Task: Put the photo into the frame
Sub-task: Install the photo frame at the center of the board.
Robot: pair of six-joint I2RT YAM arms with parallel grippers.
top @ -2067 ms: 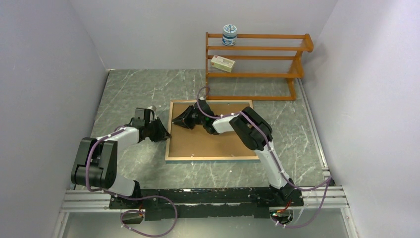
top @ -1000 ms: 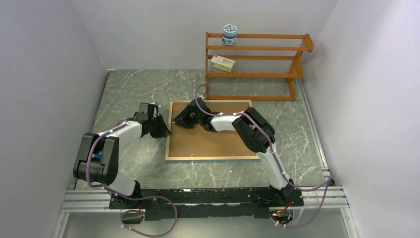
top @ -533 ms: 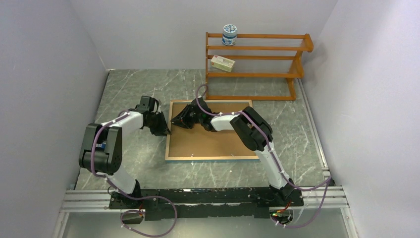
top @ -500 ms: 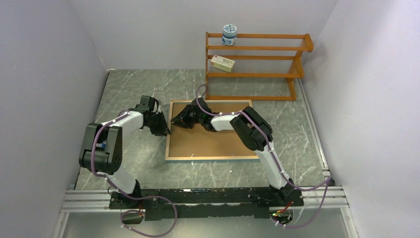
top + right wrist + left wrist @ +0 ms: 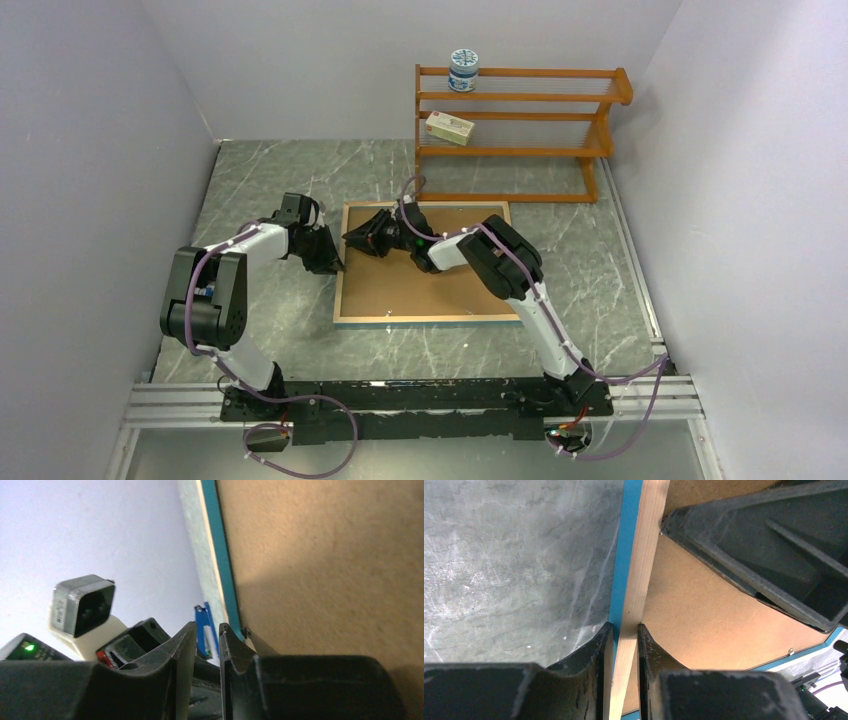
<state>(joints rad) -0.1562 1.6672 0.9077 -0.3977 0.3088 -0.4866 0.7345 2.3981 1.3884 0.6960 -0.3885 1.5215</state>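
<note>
frame handling is judged first from the top view: the large thin rectangular picture frame with bright blue front and light wood back rim is seen lying face down in the middle of the grey-green marbled table. its plain brown backing board is uppermost, and it lies in front of the orange-brown wooden shelf rack. the left gripper is set at its left edge and the right gripper over its far left corner. the photo is not shown in any view, and whether it lies under the board cannot be told. in the left wrist view the fingers are seen drawn in narrowly on the wood rim, one on each side, so the rim is pinched. in the right wrist view a slim gap is left between the fingers, beside the blue edge and the board; whether anything is gripped there cannot be told. the frame is judged stiff and fairly light, with a breakable pane. it is best taken by the wood rim, where a narrow pinch may pivot or slip, so a second hold near a corner is advised.
</note>
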